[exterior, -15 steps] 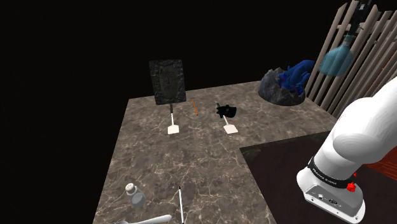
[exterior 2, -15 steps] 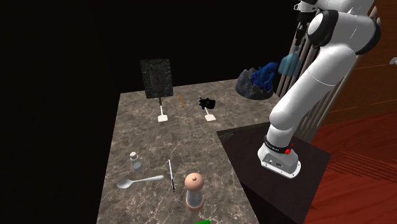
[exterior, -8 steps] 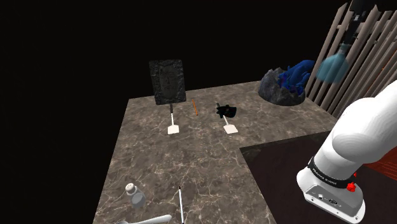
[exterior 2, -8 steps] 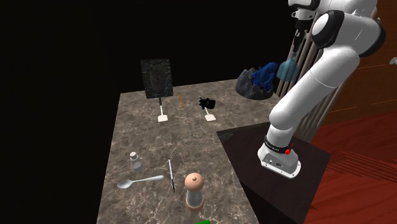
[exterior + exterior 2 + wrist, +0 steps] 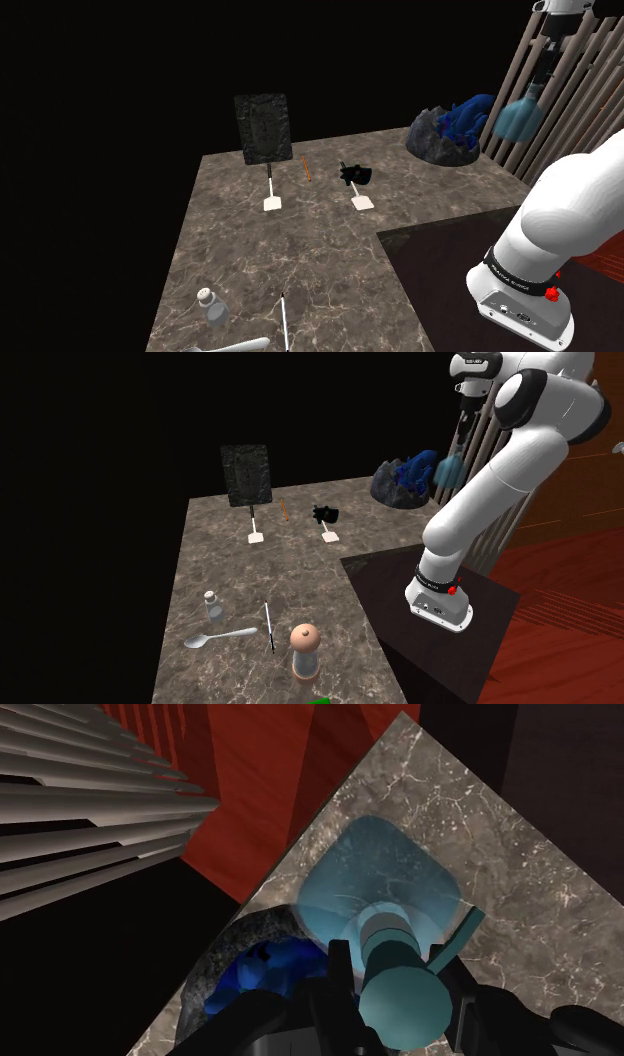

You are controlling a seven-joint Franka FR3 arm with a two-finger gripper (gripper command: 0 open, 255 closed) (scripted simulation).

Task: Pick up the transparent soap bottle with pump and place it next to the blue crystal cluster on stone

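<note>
Tool (image 5: 538, 90) gripping the bottle (image 5: 520, 120) by its pump, up in the air beside the crystal (image 5: 455, 128).
I see the fingers (image 5: 338, 979) clasp the pump neck from both sides, with the pale blue, see-through bottle hanging below them, clear of the tabletop (image 5: 300, 250). From the wrist camera its body is over the marbled tabletop's corner, and the blue crystal on its grey stone is just beside it. In the shoulder view the bottle is to the crystal's right and higher, in front of a slatted screen (image 5: 580, 110).
</note>
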